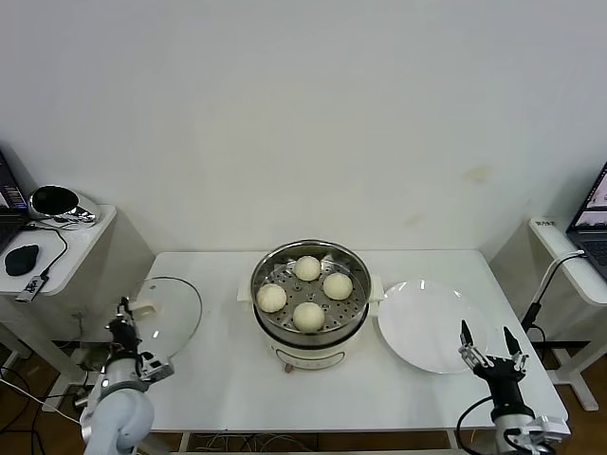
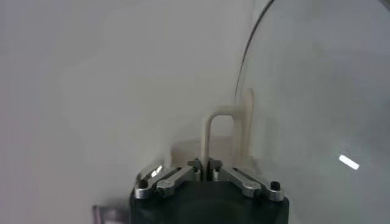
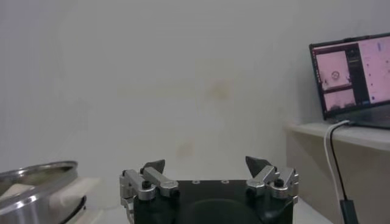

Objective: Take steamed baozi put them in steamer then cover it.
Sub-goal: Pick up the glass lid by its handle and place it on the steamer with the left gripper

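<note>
I see four buns (image 1: pixel 305 292) already sitting on the perforated tray inside the steamer (image 1: pixel 309 334), which stands in the middle of the white table (image 1: pixel 228 370). The glass lid (image 1: pixel 175 315) is at the table's left edge, off the steamer, tipped up rather than lying flat. My left gripper (image 2: pixel 204 163) has its fingers pinched together on the lid's cream handle (image 2: pixel 228 125), the glass pane filling the space beside it in the wrist view. My right gripper (image 1: pixel 489 343) hovers by the near right edge of the white plate (image 1: pixel 427 322), fingers spread wide with nothing between them.
</note>
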Motion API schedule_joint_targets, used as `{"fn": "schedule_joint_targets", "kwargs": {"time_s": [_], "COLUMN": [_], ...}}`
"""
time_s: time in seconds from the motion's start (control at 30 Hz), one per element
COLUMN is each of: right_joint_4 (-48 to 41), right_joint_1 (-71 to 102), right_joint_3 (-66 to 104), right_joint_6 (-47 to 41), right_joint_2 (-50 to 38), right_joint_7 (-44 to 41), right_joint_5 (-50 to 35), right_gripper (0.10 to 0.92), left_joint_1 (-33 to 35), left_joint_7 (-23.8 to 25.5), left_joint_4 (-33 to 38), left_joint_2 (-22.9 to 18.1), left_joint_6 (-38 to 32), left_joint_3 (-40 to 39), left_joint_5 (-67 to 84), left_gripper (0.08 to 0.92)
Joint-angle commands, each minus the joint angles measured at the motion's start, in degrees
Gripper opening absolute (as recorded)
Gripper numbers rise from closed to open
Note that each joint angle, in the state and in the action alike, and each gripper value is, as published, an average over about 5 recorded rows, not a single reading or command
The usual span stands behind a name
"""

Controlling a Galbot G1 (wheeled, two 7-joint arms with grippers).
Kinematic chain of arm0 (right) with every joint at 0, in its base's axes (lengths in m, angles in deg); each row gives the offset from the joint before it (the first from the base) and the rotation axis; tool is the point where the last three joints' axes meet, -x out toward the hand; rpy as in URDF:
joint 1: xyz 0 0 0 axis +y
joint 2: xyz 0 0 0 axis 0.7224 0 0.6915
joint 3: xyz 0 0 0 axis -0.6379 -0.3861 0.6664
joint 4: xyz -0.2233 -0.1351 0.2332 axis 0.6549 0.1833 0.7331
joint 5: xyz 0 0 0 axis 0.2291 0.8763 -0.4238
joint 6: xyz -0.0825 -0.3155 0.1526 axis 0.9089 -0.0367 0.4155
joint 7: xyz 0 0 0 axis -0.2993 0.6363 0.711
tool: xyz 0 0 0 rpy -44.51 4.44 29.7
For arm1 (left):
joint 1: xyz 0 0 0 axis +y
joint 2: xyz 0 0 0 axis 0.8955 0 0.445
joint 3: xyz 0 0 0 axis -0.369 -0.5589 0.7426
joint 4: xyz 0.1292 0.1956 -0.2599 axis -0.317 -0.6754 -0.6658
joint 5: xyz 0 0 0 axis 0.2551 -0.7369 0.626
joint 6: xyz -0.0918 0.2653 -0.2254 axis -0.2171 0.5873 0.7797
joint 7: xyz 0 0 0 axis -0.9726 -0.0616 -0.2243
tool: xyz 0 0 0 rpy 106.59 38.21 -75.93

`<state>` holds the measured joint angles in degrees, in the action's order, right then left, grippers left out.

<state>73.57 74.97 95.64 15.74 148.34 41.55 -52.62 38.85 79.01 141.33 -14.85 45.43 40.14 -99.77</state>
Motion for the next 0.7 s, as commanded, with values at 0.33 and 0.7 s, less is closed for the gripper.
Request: {"fn": "schedule_joint_targets", "kwargs": {"time_s": [0.33, 0.7], "right_joint_4": [-0.05, -2.35], "right_joint_1": [-1.09, -1.07], "right_joint_3": [0.37, 1.09], "right_joint_6": [-1.68, -0.31], "right_joint_2": [1.77, 4.04], "right_joint_7": [0.50, 0.53], "right_joint_5": [5.30, 8.82], "right_gripper": [0.823, 0.823], "left_joint_1": [-4.62, -12.77], "left_joint_7": [12.82, 13.87], "left_joint_4": [18.69, 11.63], "left_joint_2": [-4.24, -7.42], "left_joint_6": [13.78, 14.31], "left_joint_3": [-14.33, -24.60], "left_joint_5": [-8.53, -11.23], "left_gripper": [0.135, 0.135]}}
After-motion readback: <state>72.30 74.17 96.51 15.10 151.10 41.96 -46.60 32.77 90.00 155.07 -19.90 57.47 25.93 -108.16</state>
